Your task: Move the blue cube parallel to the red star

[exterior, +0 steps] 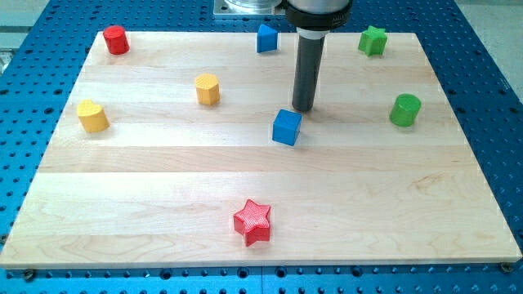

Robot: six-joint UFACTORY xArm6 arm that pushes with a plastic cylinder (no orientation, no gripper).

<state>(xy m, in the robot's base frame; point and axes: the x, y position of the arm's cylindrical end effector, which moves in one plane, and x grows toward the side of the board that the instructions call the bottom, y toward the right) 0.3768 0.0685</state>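
Camera view shows the blue cube (287, 127) near the middle of the wooden board (147, 180), slightly turned so a corner faces the view's bottom. My tip (303, 109) sits just above and to the right of it, close enough that it may be touching the cube's upper-right edge, though the angle leaves that uncertain. That placement suits a push toward the view's bottom-left, where the red star (252, 221) lies well apart near the bottom edge. There is no hand to open or close here, only the bare rod. Farther out stand a second blue block (266, 37) at the top, a yellow block (207, 88), another yellow block (92, 116), a red cylinder (116, 39), a green star (373, 40) and a green cylinder (404, 109).
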